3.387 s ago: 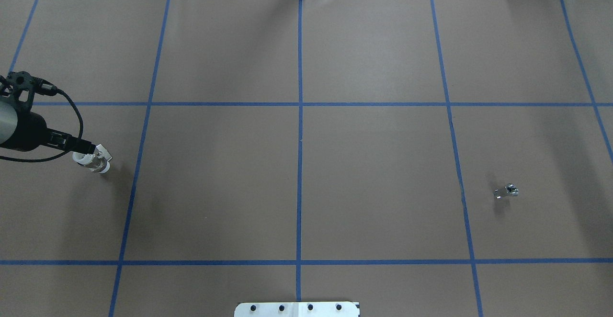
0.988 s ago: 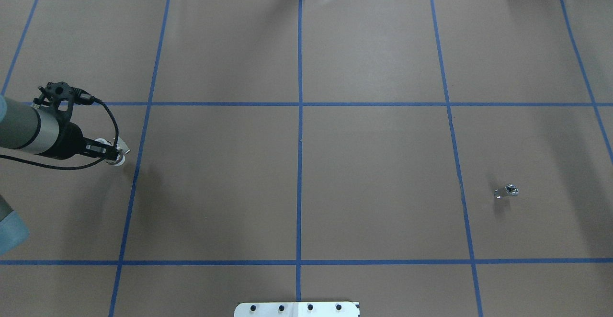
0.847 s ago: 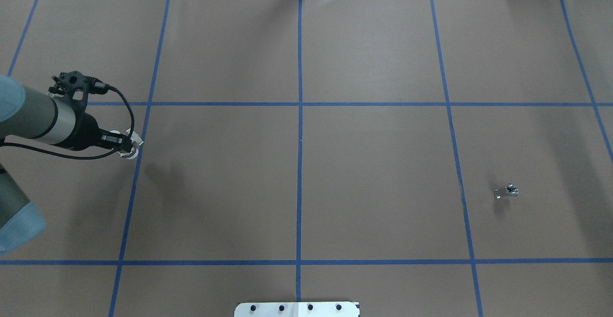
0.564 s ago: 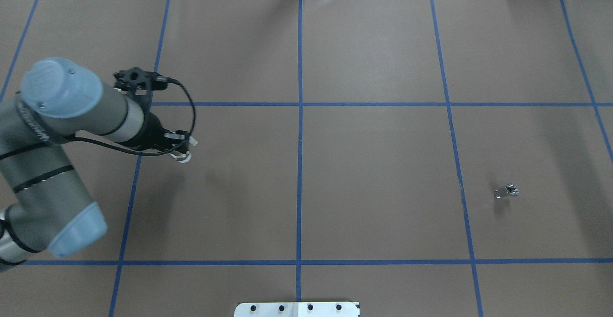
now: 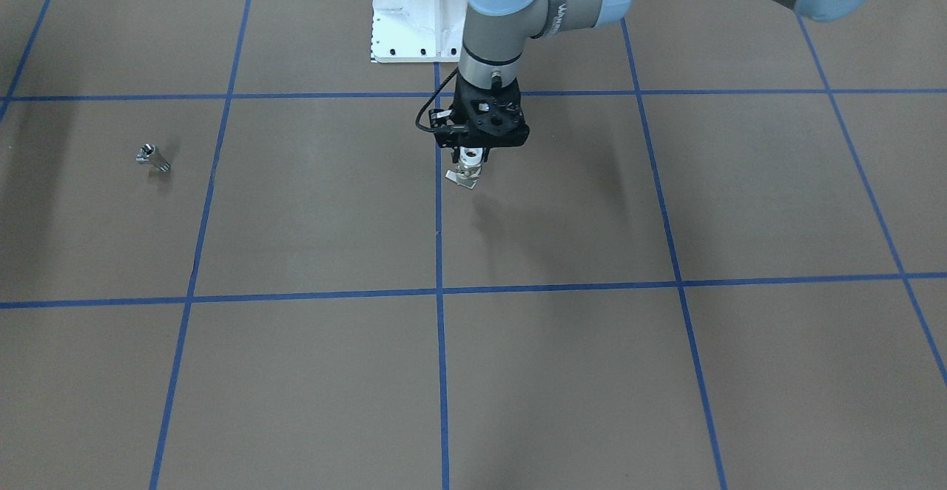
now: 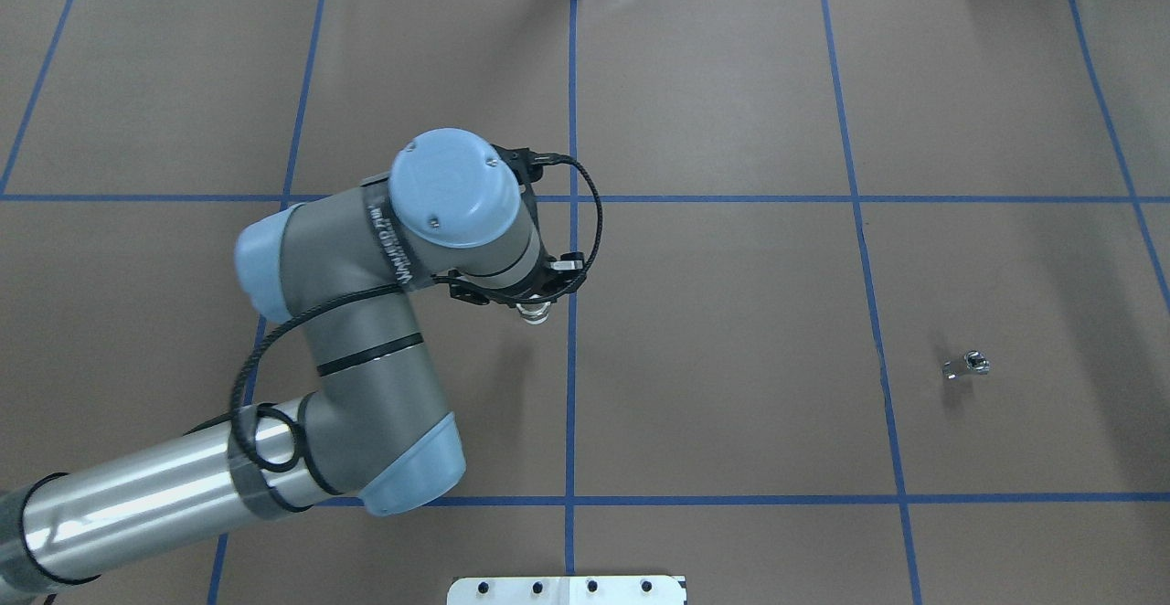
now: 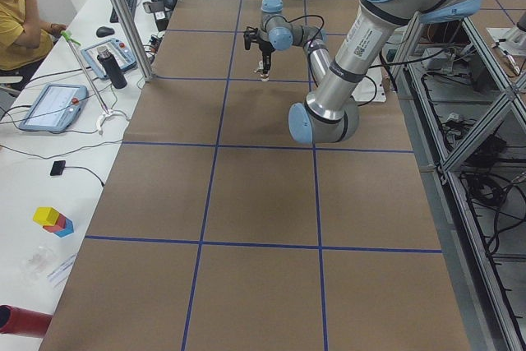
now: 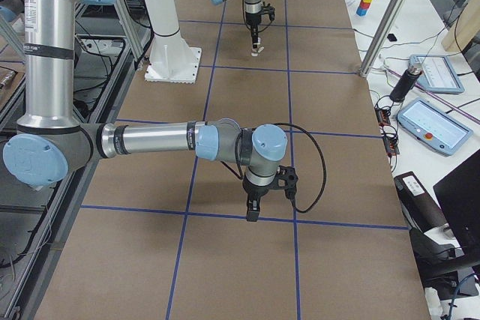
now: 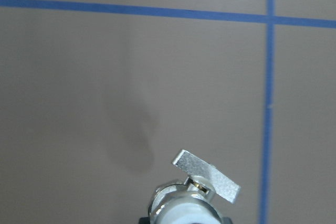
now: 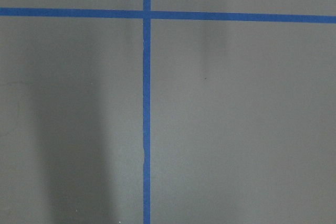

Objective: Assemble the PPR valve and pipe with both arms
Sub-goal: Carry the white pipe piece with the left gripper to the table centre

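Observation:
My left gripper [image 5: 469,158] is shut on the PPR valve [image 5: 466,172] and holds it upright above the table, just beside the central blue line. The valve's lower end peeks out under the wrist in the overhead view [image 6: 535,314]. In the left wrist view its flat lever [image 9: 207,176] sticks out above the white socket. The pipe [image 6: 967,366] lies alone on the table's right side, also seen in the front view [image 5: 152,158]. My right gripper [image 8: 253,212] shows only in the exterior right view, pointing down over bare table; I cannot tell if it is open or shut.
The brown table carries a blue tape grid [image 6: 572,349]. The white bolted pedestal [image 5: 414,9] stands at the robot's edge. Aluminium posts [image 7: 123,18] and a bench with tablets and a seated operator [image 7: 20,6] line the far side.
My left arm has carried the valve from the table's far left edge rightward to the central line. The pipe has not moved.

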